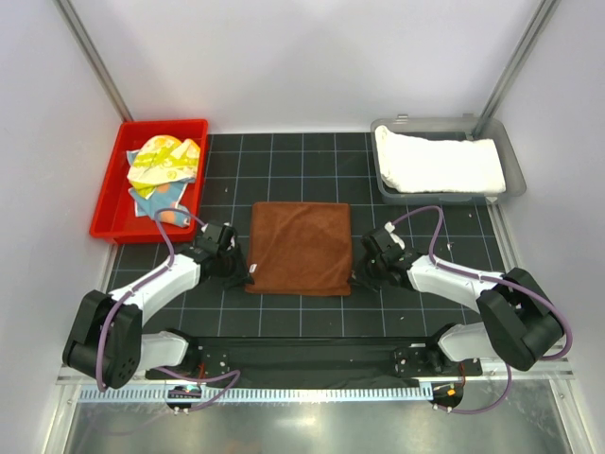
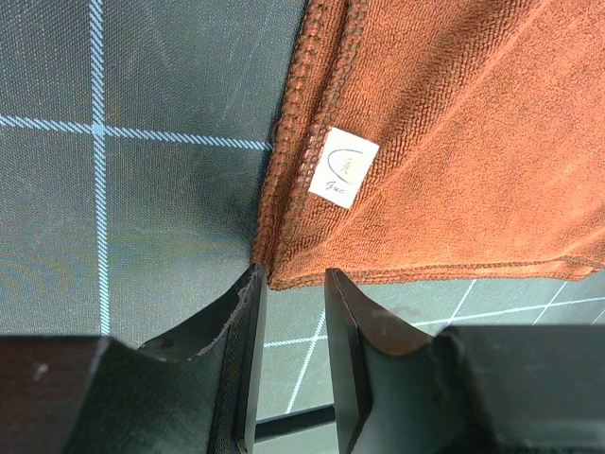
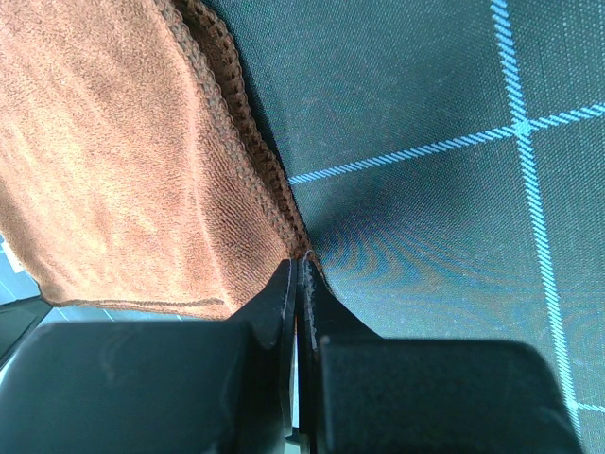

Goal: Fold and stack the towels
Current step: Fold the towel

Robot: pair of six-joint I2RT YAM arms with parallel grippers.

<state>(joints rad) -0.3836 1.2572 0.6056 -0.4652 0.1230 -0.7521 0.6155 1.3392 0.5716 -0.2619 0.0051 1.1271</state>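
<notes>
a: where's the brown towel?
b: the brown towel (image 1: 301, 248) lies flat and folded in half in the middle of the table (image 1: 284, 317), on its dark gridded top. it looks roughly square.
a: and the left jaws?
b: they're down low at the towel's near left corner. in the left wrist view they stand part open with a gap between them. the tip of the corner sits right at the mouth of that gap. neither finger (image 2: 241, 312) presses on the cloth, and the grid shows between them. a small white label (image 2: 342, 166) is sewn on close to that corner.
a: right side?
b: the right jaws are at the near right corner, closed all the way, so the fingers (image 3: 274, 303) meet in a thin line. their tips touch the hem there. i can't tell whether any cloth is pinched between them.
a: the other towels?
b: a red bin (image 1: 109, 203) at the far left corner holds two. the yellow towel (image 1: 165, 159) is crumpled on top. the blue towel (image 1: 156, 203) peeks out from under it on the near side. a grey tray (image 1: 515, 170) at the far right corner holds the white towel (image 1: 440, 163), which is folded long and fills most of it.
</notes>
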